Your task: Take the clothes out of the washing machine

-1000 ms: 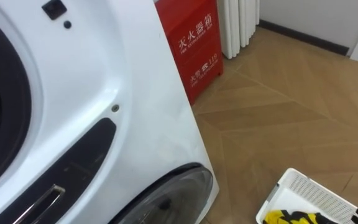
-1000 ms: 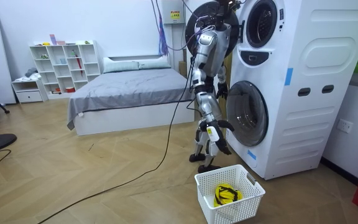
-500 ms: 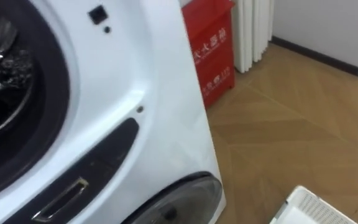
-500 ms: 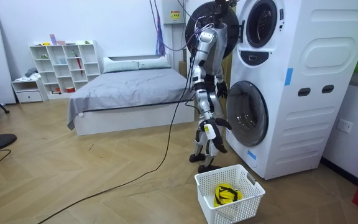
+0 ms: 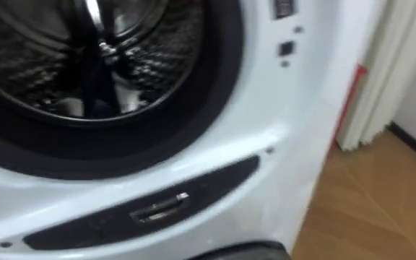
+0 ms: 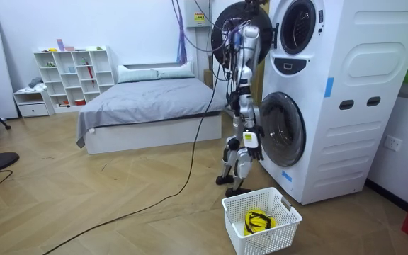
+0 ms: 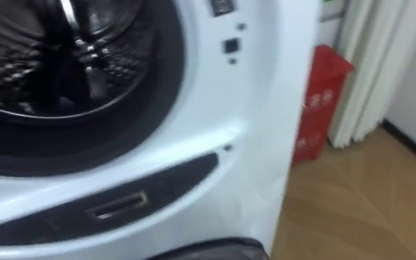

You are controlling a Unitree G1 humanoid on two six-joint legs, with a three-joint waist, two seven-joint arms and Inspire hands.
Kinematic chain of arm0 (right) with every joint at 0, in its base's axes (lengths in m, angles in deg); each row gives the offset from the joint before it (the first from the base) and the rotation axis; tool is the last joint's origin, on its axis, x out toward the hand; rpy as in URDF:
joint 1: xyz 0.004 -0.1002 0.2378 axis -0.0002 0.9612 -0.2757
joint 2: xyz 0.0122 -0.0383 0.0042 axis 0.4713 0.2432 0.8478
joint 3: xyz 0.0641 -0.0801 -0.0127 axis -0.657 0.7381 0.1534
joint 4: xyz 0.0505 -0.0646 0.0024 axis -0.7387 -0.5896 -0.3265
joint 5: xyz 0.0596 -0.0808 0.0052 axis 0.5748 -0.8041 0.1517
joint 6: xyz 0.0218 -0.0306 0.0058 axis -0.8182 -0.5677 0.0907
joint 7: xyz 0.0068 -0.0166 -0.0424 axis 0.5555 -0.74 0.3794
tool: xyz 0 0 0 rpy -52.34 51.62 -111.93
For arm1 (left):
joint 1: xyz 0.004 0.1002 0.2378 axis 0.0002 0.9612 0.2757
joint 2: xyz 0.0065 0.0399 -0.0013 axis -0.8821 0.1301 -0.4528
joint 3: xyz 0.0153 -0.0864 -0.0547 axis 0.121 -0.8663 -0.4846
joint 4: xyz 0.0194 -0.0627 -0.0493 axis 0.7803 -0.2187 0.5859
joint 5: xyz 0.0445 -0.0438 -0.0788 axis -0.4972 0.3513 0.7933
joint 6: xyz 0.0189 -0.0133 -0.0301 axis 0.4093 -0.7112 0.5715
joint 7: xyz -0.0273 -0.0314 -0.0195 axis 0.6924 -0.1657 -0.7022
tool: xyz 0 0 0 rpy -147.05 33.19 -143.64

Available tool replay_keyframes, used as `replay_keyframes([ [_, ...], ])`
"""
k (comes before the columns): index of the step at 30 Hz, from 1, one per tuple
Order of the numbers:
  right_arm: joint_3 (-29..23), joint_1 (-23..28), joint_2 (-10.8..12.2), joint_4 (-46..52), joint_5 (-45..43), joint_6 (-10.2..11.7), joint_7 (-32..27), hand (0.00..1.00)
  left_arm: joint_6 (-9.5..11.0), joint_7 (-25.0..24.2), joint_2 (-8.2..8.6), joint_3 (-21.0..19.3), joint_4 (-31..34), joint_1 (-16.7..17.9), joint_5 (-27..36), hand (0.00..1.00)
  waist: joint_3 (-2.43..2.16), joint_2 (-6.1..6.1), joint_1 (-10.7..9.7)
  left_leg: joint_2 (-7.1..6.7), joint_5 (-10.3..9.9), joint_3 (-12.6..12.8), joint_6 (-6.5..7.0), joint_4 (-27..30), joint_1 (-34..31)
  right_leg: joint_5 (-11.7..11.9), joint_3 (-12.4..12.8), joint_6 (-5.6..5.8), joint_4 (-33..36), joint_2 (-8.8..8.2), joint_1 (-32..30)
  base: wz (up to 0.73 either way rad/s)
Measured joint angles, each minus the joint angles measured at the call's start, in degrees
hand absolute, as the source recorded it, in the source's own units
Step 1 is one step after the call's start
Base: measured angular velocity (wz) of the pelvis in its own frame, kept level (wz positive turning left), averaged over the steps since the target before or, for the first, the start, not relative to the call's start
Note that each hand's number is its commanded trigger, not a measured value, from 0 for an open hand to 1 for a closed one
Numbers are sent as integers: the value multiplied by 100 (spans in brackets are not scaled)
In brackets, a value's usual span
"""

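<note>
Where I stand: upright, facing the stacked washing machines (image 6: pixel 331 99), with the bed (image 6: pixel 147 106) behind me.
Upper drum (image 5: pixel 100 50): open right in front of my head, its perforated metal wall ringed by a dark rubber seal (image 5: pixel 215 108).
Clothes in the drum (image 5: pixel 96 101): a dark piece lies low inside; it is too blurred for me to say more.
Upper door (image 6: pixel 227 28): swung wide open, beside my head on the room view's left.
Dark panel (image 5: pixel 157 209): runs across the white front just below the drum opening, with a small metal latch in it.
Lower door (image 6: pixel 282 127): round and glazed, in front of my legs.
My right hand (image 6: pixel 250 139): hangs low beside my hip, near the lower door; its fingers are apart.
My left hand (image 6: pixel 247 106): at waist height, close to the machine front; I cannot tell whether its fingers are apart or together.
Basket (image 6: pixel 278 227): white, on the wooden floor (image 6: pixel 119 205) just beside my feet, near the lower machine.
Garment in the basket (image 6: pixel 258 221): yellow and black, bunched at the bottom.
Red box (image 7: pixel 320 108): on the floor past the machines' far side, with a white curtain (image 7: pixel 367 65) next to it.
</note>
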Motion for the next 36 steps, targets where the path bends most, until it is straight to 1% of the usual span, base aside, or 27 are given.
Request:
replay_keyframes([
  [3,259,-109,15,-40,-419,1,59,0,1,14,36,-92,-153,-34,-44,0,-5,-38,158,-10,0,-82,0,-4,6,15,-90,11,-149,-15,109,21],
  [4,415,-137,14,-35,-468,6,57,0,-6,20,37,-123,-210,-29,-52,0,5,-57,242,-19,-2,-209,-2,-4,9,24,-152,14,-236,-18,179,23],
  [5,522,-137,10,-34,-495,4,38,0,-7,23,38,-214,-235,-30,-54,0,3,-99,312,-22,-3,-253,-4,-5,19,35,-188,9,-260,-18,228,23],
  [6,593,-141,11,-33,-511,1,25,0,-8,24,39,-283,-246,-29,-47,0,17,-130,350,-21,-3,-287,-4,-5,31,37,-206,6,-276,-17,255,18],
  [7,669,-156,12,-27,-573,-15,2,0,-19,38,36,-396,-279,-25,-47,0,35,-175,462,-19,-7,-355,-10,-5,57,41,-234,-2,-331,-11,328,9],
  [8,783,-208,7,-27,-666,-59,-20,0,-43,43,39,-500,-283,-14,-51,0,45,-198,532,-15,-8,-359,-11,-3,70,38,-235,-9,-340,-4,384,8],
  [9,850,-263,1,-27,-857,-71,-26,0,-63,67,39,-540,-285,-4,-51,0,65,-245,601,-10,-9,-365,-14,-5,74,36,-237,-13,-346,2,393,0],
  [11,908,-336,0,8,-1193,-81,-77,0,-63,94,50,-541,-301,30,-53,0,84,-290,669,-5,-10,-367,-15,-5,87,36,-246,-14,-344,7,410,0],
  [13,1043,-374,-10,46,-1421,-82,-126,0,-76,118,75,-540,-318,44,-58,0,86,-315,749,-5,-10,-391,-15,-2,112,36,-261,-13,-345,5,441,5],
  [15,1232,-377,-34,172,-1559,-127,-181,0,-148,140,81,-540,-319,45,-188,0,92,-318,776,-8,-24,-531,-37,0,157,36,-278,-13,-349,7,502,9],
  [19,1417,-391,-38,266,-1643,-231,-201,0,-324,142,82,-538,-355,54,-541,0,94,-324,797,-11,-26,-579,-38,1,210,36,-283,-12,-352,5,592,4],
  [21,1451,-410,-26,265,-1643,-237,-212,0,-435,137,93,-538,-357,53,-824,0,95,-338,795,-14,-29,-605,-42,0,206,35,-278,-12,-365,5,596,0],
  [23,1456,-405,-20,265,-1618,-237,-245,0,-511,135,118,-539,-359,53,-936,0,95,-334,792,-22,-46,-630,-65,4,208,34,-274,-14,-436,5,643,4],
  [28,1452,-401,-10,244,-1555,-234,-264,0,-542,135,140,-543,-359,49,-941,0,87,-320,764,-17,-53,-644,-72,45,210,21,-285,-10,-425,16,678,9],
  [30,1465,-339,-14,255,-1485,-232,-264,0,-554,135,143,-564,-360,62,-979,0,81,-310,791,-11,-55,-653,-76,82,208,17,-291,-16,-419,21,676,2],
  [33,1498,-245,-24,361,-1414,-230,-266,0,-566,135,149,-637,-357,102,-1068,0,74,-310,882,4,-117,-661,-104,301,161,-13,-285,-38,-388,22,663,-1],
  [35,1450,-232,-31,377,-1544,-233,-259,0,-617,97,155,-664,-346,149,-1147,0,42,-291,888,64,-268,-689,-149,753,-47,-56,-358,-75,-281,46,611,6],
  [36,1448,-232,-33,400,-1617,-236,-256,0,-635,76,155,-695,-336,159,-1185,0,30,-290,905,81,-303,-688,-168,911,-128,-67,-367,-93,-210,52,582,0],
])
